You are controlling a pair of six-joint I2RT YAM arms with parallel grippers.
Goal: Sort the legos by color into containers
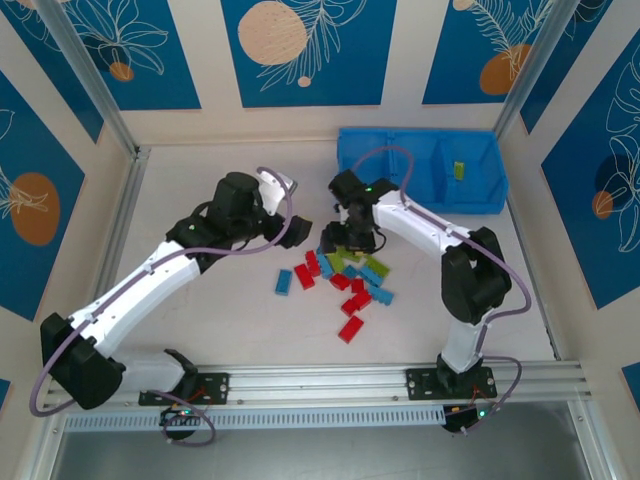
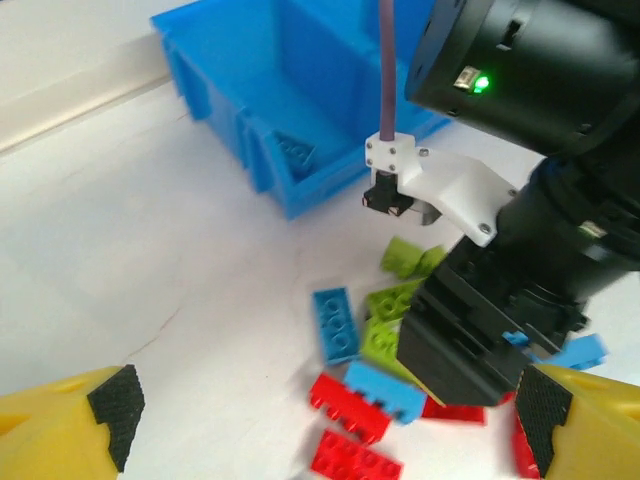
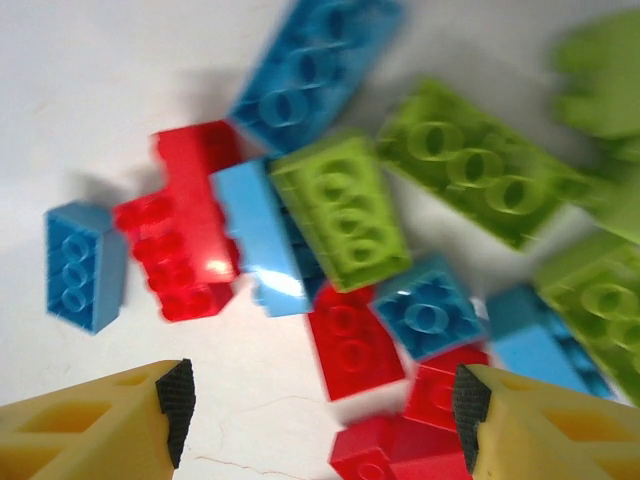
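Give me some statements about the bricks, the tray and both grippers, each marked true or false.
1. A lime green brick lies inside the blue tray. True.
2. The left gripper is shut on a red brick. False: its jaws stand open and hold nothing.
3. The right gripper hangs open above the pile of bricks. True.
4. The pile is all red. False: red, light blue and lime green bricks are mixed.
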